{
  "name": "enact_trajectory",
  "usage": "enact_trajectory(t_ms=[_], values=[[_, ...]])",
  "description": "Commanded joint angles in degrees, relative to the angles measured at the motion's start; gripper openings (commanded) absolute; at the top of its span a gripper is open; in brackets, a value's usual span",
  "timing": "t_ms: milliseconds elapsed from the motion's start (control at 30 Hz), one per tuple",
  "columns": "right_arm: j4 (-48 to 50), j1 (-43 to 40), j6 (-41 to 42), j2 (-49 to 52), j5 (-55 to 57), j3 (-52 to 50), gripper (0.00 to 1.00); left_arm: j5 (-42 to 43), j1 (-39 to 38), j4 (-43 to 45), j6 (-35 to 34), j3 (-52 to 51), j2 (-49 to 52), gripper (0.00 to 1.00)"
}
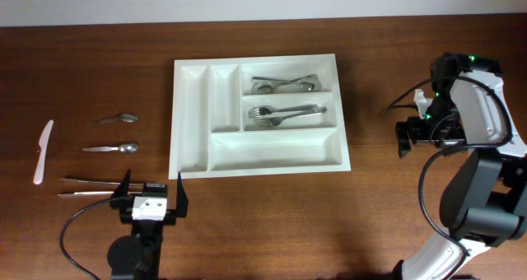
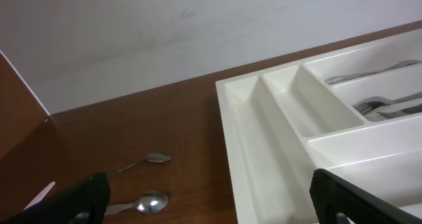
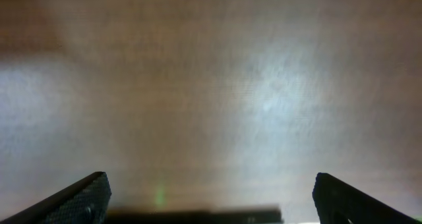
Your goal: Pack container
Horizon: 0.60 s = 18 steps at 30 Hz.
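Left fingers [image 2: 72, 201], right fingers [image 3: 72, 197] both spread wide, holding nothing. Container [image 1: 191, 115] likely light, stiff, slick plastic; if you shift it, pinch outer rim wall.

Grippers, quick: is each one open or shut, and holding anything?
Left gripper: open, holding nothing.
Right gripper: open, holding nothing.

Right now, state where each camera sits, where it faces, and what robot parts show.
Overhead: above table, looking straight down; container, spoons, left gripper, right gripper.
Left wrist: low, facing container's left end, spoons; own fingertips in bottom corners.
Right wrist: close over blurred table; own fingertips.
Shared: overhead and left wrist show container, spoons.
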Motion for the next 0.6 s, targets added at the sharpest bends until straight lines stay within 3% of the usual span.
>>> enact_trajectory(t_ms=[0,333,567], values=[[2.4,-0.1,-3.0,-0.5,0.1,-0.2,0.99,-0.2,0.2,0.2,0.7,-0.4,-0.2,0.99],[5.6,-0.1,-2.8,-1.3,0.7,0.7,0.99,-0.2,0.2,0.2,0.7,-0.4,-0.2,0.99],[4.3,-0.1,-2.4,-10.4,-0.6,0.7,0.99,-0.2,0.2,0.2,0.7,-0.4,-0.2,0.99]])
